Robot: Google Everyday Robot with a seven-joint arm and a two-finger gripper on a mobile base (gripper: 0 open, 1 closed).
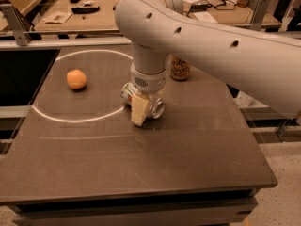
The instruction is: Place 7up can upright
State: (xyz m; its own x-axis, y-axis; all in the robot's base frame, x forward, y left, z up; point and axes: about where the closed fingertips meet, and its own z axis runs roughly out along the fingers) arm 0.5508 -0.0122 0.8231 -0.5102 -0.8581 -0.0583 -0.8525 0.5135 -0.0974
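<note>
One dark worktop (141, 173) holds two cans and one orange round fruit (76, 78). The 7up can (155, 108) lies on its side near the middle, silver top facing right, just at the edge of one white circle (70, 119) marked on the surface. One white arm reaches straight down; its claw (142, 110) sits over the can, grip cannot be told. The brown can (179, 69) stands upright behind.
</note>
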